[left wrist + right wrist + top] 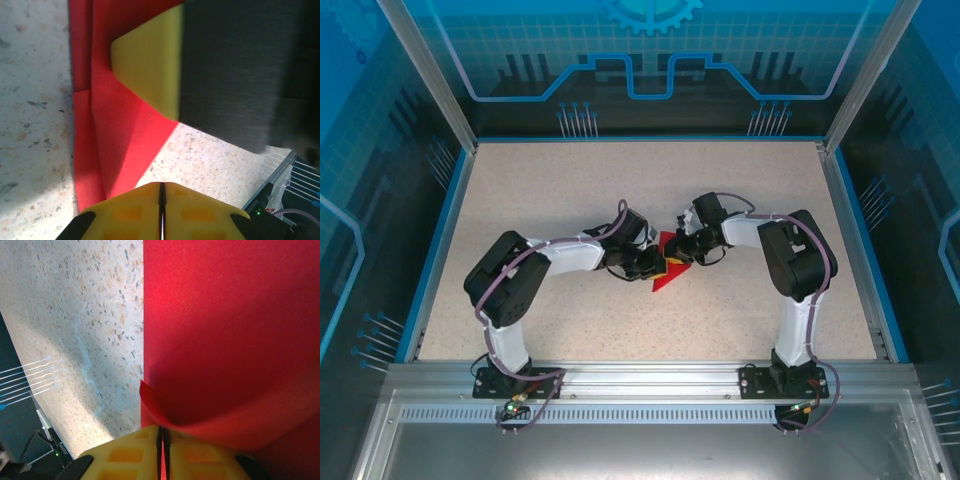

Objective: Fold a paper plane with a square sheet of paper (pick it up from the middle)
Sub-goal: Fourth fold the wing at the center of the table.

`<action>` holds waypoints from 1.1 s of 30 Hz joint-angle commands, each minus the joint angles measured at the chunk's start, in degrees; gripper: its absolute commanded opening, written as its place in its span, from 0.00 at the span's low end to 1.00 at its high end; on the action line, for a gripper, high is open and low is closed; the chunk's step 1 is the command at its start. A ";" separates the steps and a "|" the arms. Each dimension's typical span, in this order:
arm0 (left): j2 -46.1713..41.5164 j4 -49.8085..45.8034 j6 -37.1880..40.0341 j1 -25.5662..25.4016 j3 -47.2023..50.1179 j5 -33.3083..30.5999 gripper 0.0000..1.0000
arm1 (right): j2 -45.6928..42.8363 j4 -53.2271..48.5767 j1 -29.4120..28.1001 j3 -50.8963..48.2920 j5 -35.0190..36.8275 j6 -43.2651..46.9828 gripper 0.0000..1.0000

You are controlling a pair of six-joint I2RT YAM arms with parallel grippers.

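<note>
**A:** What is held, and where is the paper lying?

**B:** The square sheet of paper (663,280) is found about the middle of the table (520,180), well clear of every edge, between the two claws. The right gripper (161,430) is closed to a hairline, and a lifted, curling flap of the sheet is pinched in it. The left gripper (161,186) is closed too. The sheet's edge runs up to its tips, but no paper can be made out in the slit.

**A:** How is the fold best carried out?

**B:** Probably the pinched flap should be carried over in a low arc. Meanwhile the rest of the sheet should be kept pressed flat by the left tips. The edges should be lined up before any crease is pressed. A sideways pull is to be avoided, since paper this thin could be dragged or torn.

**A:** What is offered by one view and withheld by another?

**B:** From above, the sheet's place on the table is given, yet most of the paper is covered by the claws. At the left wrist, the creases and stacked layers are shown, with a yellow finger (147,65) of the right gripper over them. At the right wrist, the flap's curl and one straight edge are shown.
</note>
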State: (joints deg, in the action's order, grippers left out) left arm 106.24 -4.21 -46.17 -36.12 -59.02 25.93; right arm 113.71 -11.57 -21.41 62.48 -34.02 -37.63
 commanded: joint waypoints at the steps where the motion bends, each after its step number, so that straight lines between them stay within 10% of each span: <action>1: 1.42 1.25 -0.86 0.09 -0.13 3.11 0.10 | 3.94 -5.54 -0.21 -1.22 6.68 0.69 0.13; 13: 3.11 -7.72 3.24 0.40 3.30 -6.30 0.07 | 4.11 -5.91 -0.12 -1.39 6.84 0.98 0.13; 33: -7.09 -4.60 2.28 0.39 4.32 -2.62 0.10 | 3.71 -5.92 -0.15 -2.27 7.21 0.98 0.13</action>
State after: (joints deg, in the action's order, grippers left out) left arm 101.30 -7.86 -43.55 -35.83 -53.04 21.91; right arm 113.82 -11.94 -21.41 62.63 -34.04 -37.41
